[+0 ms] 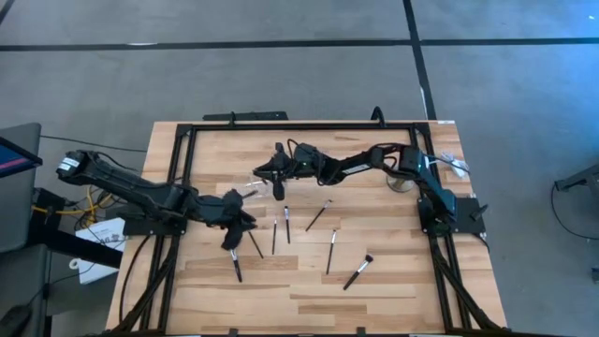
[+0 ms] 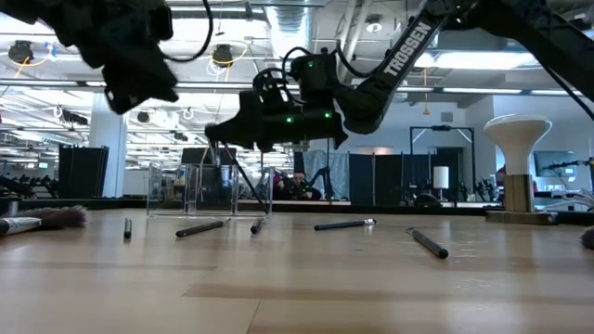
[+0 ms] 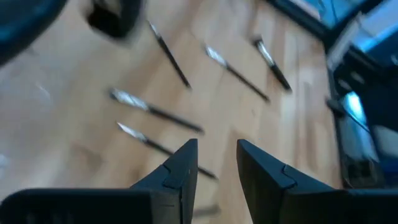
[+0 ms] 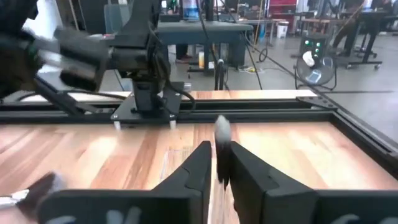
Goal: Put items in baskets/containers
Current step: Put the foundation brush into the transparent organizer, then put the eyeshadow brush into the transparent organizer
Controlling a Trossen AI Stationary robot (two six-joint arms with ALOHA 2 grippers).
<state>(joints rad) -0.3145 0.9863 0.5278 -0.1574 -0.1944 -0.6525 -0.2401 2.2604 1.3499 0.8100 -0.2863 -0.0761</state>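
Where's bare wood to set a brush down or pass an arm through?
Free: the near strip of the table and the far right corner by the white ball on a stand. Crowded: mid-table, where the brushes lie between the left gripper and right gripper at the clear container.

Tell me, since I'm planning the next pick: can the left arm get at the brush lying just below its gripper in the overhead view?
Probably yes: the left gripper is open and empty, and that brush lies alone on bare table.
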